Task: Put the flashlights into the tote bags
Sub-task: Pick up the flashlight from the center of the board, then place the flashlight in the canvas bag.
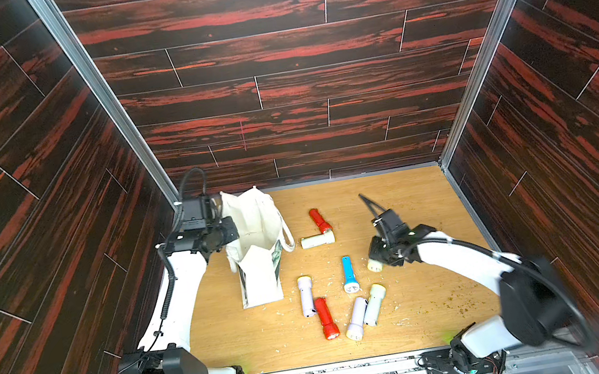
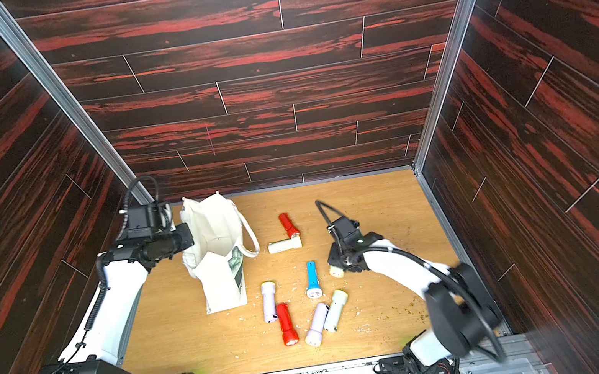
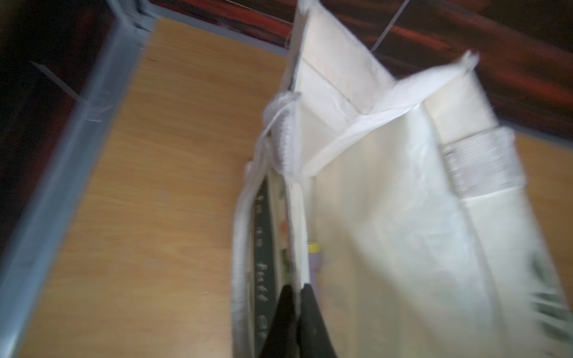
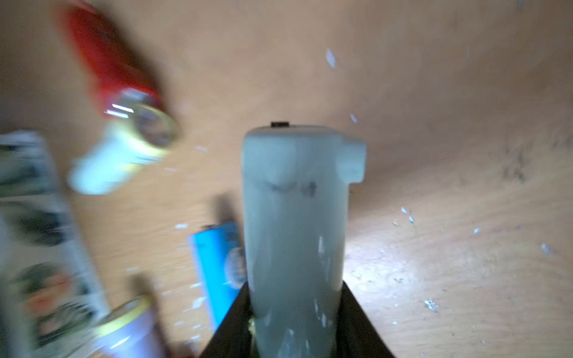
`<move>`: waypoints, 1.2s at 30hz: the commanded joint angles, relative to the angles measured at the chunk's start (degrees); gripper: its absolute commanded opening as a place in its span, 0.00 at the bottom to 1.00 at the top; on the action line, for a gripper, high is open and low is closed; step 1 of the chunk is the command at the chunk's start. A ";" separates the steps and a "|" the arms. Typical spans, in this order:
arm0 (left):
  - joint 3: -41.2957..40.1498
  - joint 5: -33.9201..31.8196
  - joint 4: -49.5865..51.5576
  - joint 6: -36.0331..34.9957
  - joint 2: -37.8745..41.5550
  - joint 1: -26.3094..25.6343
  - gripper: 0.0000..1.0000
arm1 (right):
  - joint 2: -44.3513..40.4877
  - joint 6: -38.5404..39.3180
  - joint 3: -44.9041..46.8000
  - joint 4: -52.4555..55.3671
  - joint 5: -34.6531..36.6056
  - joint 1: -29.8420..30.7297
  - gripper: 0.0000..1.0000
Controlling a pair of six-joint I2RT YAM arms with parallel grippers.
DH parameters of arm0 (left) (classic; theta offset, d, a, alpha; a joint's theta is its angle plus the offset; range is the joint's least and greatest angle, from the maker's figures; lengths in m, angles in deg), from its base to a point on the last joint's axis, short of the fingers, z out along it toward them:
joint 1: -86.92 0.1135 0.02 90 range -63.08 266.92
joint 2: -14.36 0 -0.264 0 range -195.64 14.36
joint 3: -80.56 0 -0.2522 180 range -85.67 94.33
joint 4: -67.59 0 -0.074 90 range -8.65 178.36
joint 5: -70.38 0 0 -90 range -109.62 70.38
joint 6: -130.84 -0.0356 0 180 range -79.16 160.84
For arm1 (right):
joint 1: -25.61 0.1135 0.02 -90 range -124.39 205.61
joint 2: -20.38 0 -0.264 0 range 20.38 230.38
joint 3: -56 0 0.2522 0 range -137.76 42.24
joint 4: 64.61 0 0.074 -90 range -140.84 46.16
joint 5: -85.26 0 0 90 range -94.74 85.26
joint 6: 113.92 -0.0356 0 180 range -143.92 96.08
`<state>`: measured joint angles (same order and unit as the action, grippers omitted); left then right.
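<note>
1. Progress: one bagged flashlight (image 3: 314, 260), lilac with a yellow head, appears to lie inside the tote bag (image 1: 260, 282). Seven lie loose on the table (image 1: 429, 309) and one is gripped. The task is judged to be at an early stage.
2. Far group: a red flashlight (image 1: 320, 220) touches a cream flashlight (image 1: 317, 239), just right of the bag.
3. Near group: a blue flashlight (image 1: 348, 274); a left lilac flashlight (image 1: 306, 295) beside a second red flashlight (image 1: 326, 317); a right lilac flashlight (image 1: 355, 318) touching a mint flashlight (image 1: 375, 304).
4. Left gripper (image 3: 296, 289): fingers pressed together on the bag's rim, holding the mouth open. The bag stands at the far left of the table.
5. Right gripper (image 4: 295, 285): pinching a pale flashlight (image 4: 294, 201) by its body, at the right of the table. Whether it is clear of the surface cannot be told.
6. Relation: the pale flashlight is well apart from the bag, with the blue flashlight between them. It is judged to need carrying left and far, to above the open mouth.
</note>
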<state>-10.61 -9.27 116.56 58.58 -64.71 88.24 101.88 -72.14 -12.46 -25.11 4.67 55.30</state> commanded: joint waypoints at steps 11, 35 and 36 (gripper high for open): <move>-4.78 31.53 -16.76 10.46 2.08 3.30 0.00 | -2.75 9.37 -15.85 -3.76 -8.54 4.93 0.35; -4.20 30.24 -14.37 8.22 0.23 -3.83 0.00 | 30.23 0.57 -53.03 10.12 -6.38 18.12 0.35; -4.21 30.17 -14.28 8.21 0.28 -3.91 0.00 | 31.43 -0.08 -53.59 11.11 -5.62 18.22 0.35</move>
<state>-15.76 20.26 102.74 67.87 -64.97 84.89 130.01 -68.32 -63.91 -18.59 -4.20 73.55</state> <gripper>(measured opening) 0.060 0.397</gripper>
